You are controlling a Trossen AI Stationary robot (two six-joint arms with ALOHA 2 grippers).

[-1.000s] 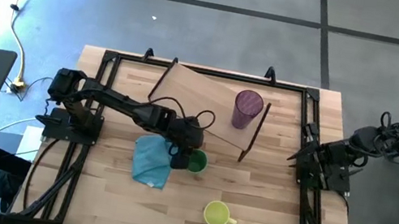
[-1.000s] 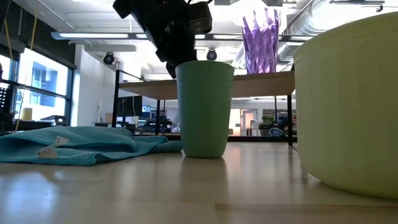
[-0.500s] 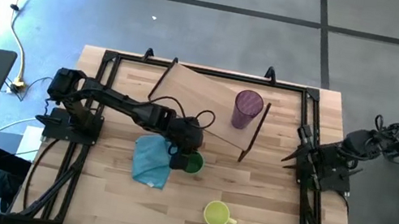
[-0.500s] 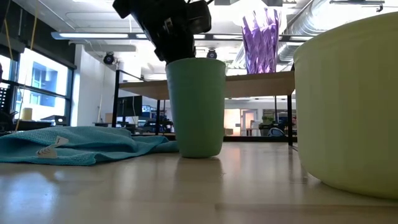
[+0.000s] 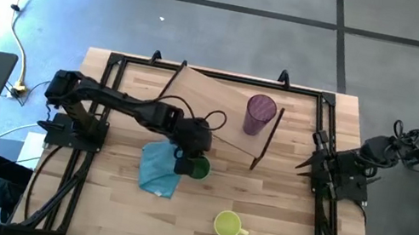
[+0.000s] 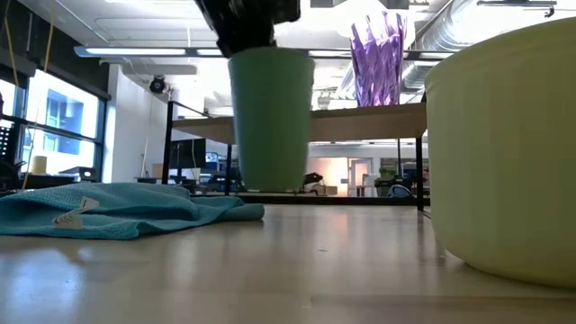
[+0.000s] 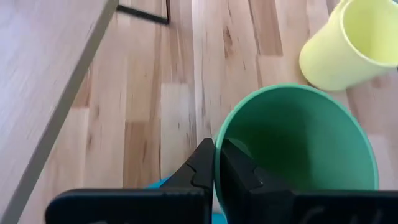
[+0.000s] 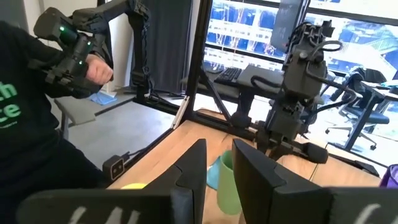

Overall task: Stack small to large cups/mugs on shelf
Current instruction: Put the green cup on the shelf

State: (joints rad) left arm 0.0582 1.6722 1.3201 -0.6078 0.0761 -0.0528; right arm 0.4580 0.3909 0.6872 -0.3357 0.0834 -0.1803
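Observation:
My left gripper (image 5: 187, 162) is shut on the rim of the green cup (image 5: 199, 168), which hangs upright above the tabletop in the low view (image 6: 270, 117). The translucent purple tumbler (image 5: 259, 114) stands on the light-wood shelf (image 5: 207, 104); both also show in the low view, the tumbler (image 6: 378, 58) on the shelf (image 6: 378, 121). The yellow mug (image 5: 228, 224) stands on the table near the front edge, handle toward the right. My right gripper (image 8: 217, 168) is open and empty at the table's right edge. My left gripper pinches the green cup's rim (image 7: 216, 163) on the side toward the arm, one finger (image 7: 239, 171) inside the cup and one finger (image 7: 200, 167) outside. The fingers come from above, pointing down. The cup hangs upright below them, its base (image 6: 268, 187) clear of the table.
A light blue cloth (image 5: 159, 169) lies crumpled on the table just left of the green cup. The shelf's dark legs (image 5: 267, 136) stand by the tumbler. A person (image 8: 37, 112) holding controllers shows beyond the table in the right wrist view.
My left gripper has gone up and a little toward the table's left edge, now shut on the green cup. The cup stood on the table a second ago and now hangs upright, lifted clear of it.

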